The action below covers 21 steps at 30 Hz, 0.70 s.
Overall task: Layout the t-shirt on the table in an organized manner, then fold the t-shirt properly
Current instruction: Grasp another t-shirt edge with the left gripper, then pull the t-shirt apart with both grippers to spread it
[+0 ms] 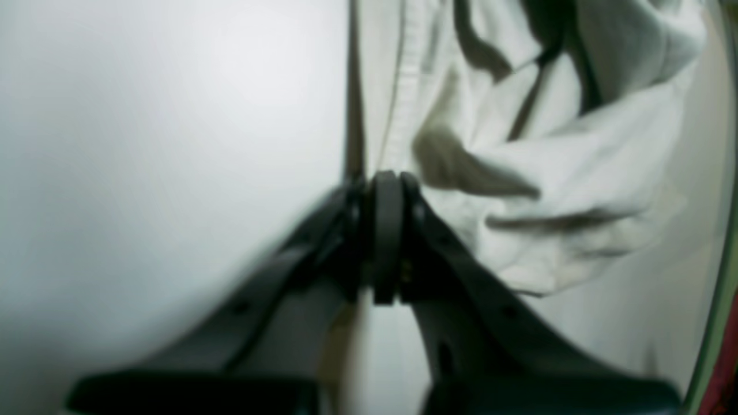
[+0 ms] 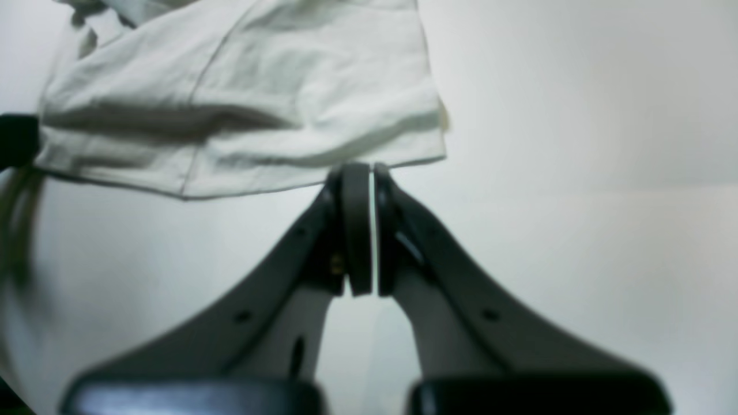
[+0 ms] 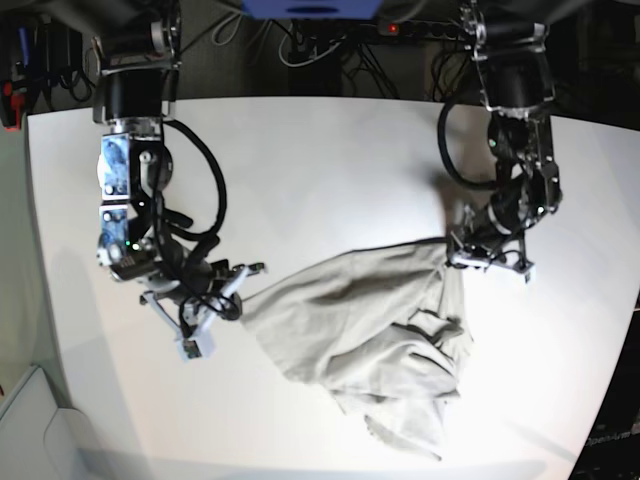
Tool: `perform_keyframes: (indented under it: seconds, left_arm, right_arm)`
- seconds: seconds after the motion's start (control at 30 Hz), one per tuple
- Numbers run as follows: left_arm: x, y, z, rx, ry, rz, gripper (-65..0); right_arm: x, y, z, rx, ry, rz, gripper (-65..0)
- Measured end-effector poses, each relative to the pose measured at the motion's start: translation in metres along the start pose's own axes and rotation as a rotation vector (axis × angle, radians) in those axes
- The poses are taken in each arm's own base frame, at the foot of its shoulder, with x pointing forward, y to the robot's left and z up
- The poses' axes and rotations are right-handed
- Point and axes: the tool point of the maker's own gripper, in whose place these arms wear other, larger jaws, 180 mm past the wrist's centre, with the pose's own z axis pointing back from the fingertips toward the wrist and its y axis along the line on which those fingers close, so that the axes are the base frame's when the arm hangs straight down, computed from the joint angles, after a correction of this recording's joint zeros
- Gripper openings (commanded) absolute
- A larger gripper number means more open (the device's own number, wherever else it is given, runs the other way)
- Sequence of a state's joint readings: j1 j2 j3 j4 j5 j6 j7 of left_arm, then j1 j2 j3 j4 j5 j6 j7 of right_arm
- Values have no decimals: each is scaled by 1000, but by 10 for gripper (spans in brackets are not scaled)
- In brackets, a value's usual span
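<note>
The pale grey-beige t-shirt [image 3: 370,330] lies crumpled on the white table [image 3: 320,170], held only by my left gripper. My left gripper [image 3: 462,250] is at the shirt's upper right corner. In the left wrist view its jaws [image 1: 386,180] are closed on the hemmed edge of the t-shirt [image 1: 576,173], whose bunched folds lie to the right. My right gripper [image 3: 238,290] is above the shirt's left corner. In the right wrist view this gripper [image 2: 364,170] is shut above the lower edge of the t-shirt [image 2: 259,86], with bare table [image 2: 576,173] to the right.
Cables and a power strip [image 3: 400,28] run behind the table's far edge. The shirt's lower end [image 3: 410,430] lies near the table's front edge. A green and red strip [image 1: 720,357] shows at the right rim of the left wrist view.
</note>
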State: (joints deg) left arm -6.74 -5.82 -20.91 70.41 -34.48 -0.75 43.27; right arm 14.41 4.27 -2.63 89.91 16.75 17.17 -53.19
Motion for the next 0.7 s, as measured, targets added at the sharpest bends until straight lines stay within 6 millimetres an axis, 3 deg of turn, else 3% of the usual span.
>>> perform_keyframes:
  seconds: [0.1,0.27,0.37,0.43,0.57,0.7]
  left_arm:
    - [4,28,34,60,-22,5,-645]
    - [43,41,91,81,-171,0,-645]
    - [34,67,117,153,-174,3,-645]
    - [22,83,124,193,-156,12,-645]
    - [8,95,122,217,-122,27,-645]
    - [0,106,126,238,-114,32,-645]
  right_arm:
    - [0,0,0,0,-1,0,-649]
    - [0,8,-2,15,0,-9,-649]
    - [-9,22,-5,44,50,-29,-649]
    - [-13,33,-7,65,82,-41,-649]
    - [-2,64,-11,129,85,-64,-649]
    - [5,105,-15,204,104,43,-649]
